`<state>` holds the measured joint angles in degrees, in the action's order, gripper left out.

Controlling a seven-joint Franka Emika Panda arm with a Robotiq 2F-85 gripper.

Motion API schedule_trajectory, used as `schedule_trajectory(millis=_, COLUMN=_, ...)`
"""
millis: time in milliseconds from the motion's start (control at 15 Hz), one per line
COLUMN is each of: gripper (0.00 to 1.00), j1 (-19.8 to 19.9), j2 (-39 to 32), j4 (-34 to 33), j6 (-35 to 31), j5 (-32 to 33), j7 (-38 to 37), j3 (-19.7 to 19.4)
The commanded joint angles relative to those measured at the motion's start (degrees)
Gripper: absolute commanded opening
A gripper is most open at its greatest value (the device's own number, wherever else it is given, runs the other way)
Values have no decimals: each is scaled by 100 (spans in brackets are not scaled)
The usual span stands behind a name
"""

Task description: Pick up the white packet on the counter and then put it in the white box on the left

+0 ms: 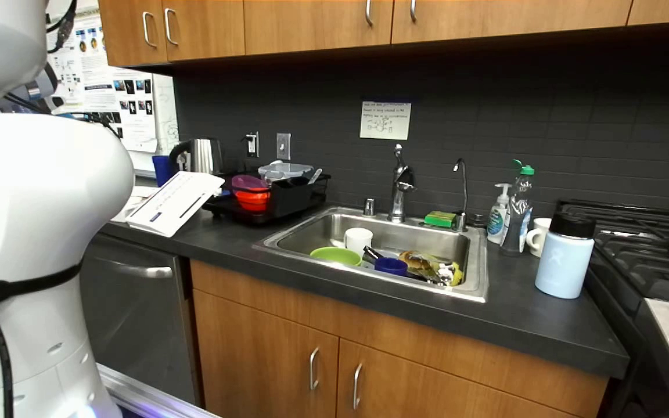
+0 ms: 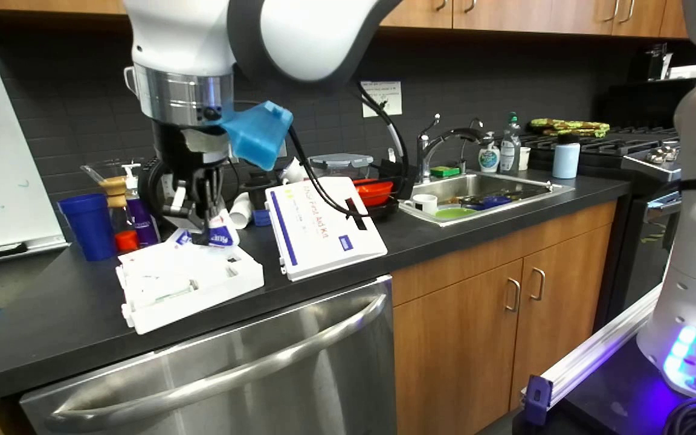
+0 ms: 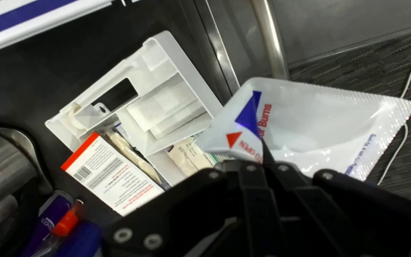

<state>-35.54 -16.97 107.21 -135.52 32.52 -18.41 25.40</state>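
The white packet point(image 3: 319, 125), with blue and red print, is pinched and creased between the fingertips of my gripper point(image 3: 264, 153). In an exterior view the packet point(image 2: 222, 234) hangs from the gripper point(image 2: 206, 226) at the back edge of the open white box point(image 2: 200, 305). That box lies on the counter at the left and has compartments with packets inside; it also shows in the wrist view point(image 3: 187, 71), with the packet overlapping its right side. Whether the packet touches the box is not clear. The gripper is out of view in an exterior view.
A white First Aid Kit panel point(image 2: 327, 226) leans on the counter beside the box. A red-and-white carton point(image 3: 114, 175) overlaps the box edge. A blue cup point(image 2: 88, 226), purple bottle point(image 2: 141, 211) and kettle point(image 3: 4, 171) stand behind. The dishwasher handle point(image 2: 227, 386) runs below the counter edge.
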Motion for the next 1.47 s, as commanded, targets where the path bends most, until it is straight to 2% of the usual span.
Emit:
schedule_trajectory(millis=0, gripper=1, j1=-446, j2=-377, j4=-521, j6=175, j5=45, j7=-500, j3=-407)
schedule_trajectory(millis=533, gripper=1, j1=-1123, j2=-830, j4=-1377, j6=415, j5=-77, j7=-1872, j3=-1271)
schedule_trajectory(millis=1000, gripper=1, j1=-1194, j2=-1124, j4=-1941, j6=547, j5=-271, j7=-2493, j3=-1701)
schedule_trajectory(millis=1400, gripper=1, j1=-1247, j2=-1477, j4=-2291, j6=555, j5=-347, j7=-2596, j3=-1906)
